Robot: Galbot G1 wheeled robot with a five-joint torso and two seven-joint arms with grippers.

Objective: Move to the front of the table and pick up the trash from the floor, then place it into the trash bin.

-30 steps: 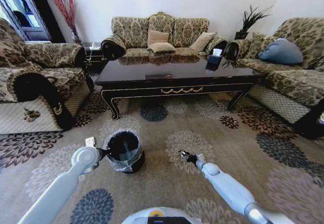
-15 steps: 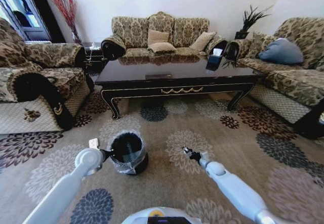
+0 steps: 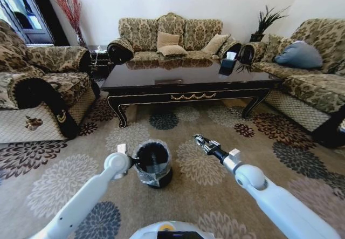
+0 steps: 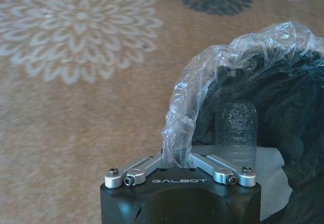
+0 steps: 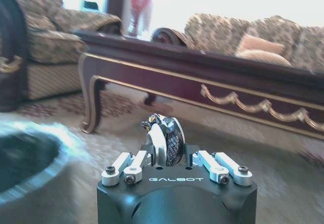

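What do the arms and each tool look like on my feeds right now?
Both arms are smooth glossy white tubes with rounded joints. The left tool and the right tool each have a black housing lettered GALBOT in white and silver linkage bars with dark screws. No loose cables show.

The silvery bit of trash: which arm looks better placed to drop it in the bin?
Probably the right. Its claw is shut on the silvery piece, raised beside the trash bin. The left claw is clamped on the bin's plastic liner, so it is occupied.
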